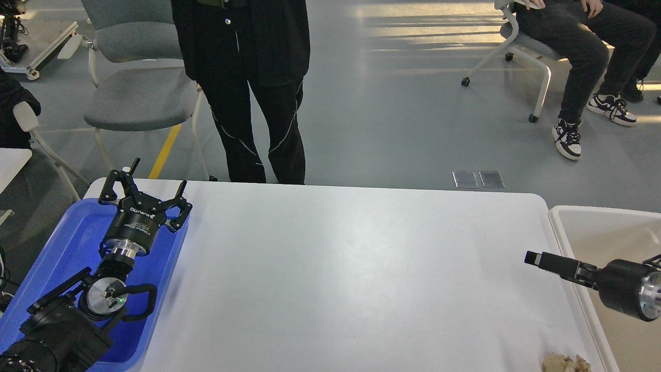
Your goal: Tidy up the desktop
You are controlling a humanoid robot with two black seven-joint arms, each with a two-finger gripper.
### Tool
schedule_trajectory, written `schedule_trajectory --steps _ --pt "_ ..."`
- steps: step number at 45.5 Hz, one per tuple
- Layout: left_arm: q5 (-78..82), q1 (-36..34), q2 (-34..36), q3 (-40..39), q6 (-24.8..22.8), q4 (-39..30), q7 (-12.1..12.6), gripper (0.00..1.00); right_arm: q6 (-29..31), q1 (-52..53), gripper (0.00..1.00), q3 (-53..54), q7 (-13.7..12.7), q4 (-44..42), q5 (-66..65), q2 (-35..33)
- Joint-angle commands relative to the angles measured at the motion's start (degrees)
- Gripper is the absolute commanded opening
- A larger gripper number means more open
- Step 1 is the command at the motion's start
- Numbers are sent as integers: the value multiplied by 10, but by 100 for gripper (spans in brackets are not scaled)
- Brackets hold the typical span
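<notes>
Tray left of desktop — bin right — wad near front

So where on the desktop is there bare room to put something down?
The desktop is bare across its whole middle, from the blue tray on the left to the bin on the right. Only the near right corner is taken, by crumpled paper.

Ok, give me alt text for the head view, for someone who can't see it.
A white desktop lies mostly bare, with crumpled brownish paper at its near right edge. The left end effector hangs open over a blue tray; the right end effector sits beside an off-white bin.
</notes>
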Motion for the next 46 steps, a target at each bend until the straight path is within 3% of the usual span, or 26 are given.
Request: schedule_trajectory --steps 1,7,12,34,46 --pt "0 0 0 0 0 0 0 100 7 5 99 -49 2 2 -86 -32" --pt "0 0 0 0 0 0 0 100 6 5 99 -99 5 3 -147 -52" --pt "0 0 0 0 0 0 0 100 4 0 99 -115 24 8 -197 -53" --pt "0 0 0 0 0 0 0 100 -22 -16 100 -174 22 -58 -219 8" --pt "0 0 0 0 0 0 0 100 -69 -38 100 -194 25 -79 -240 23"
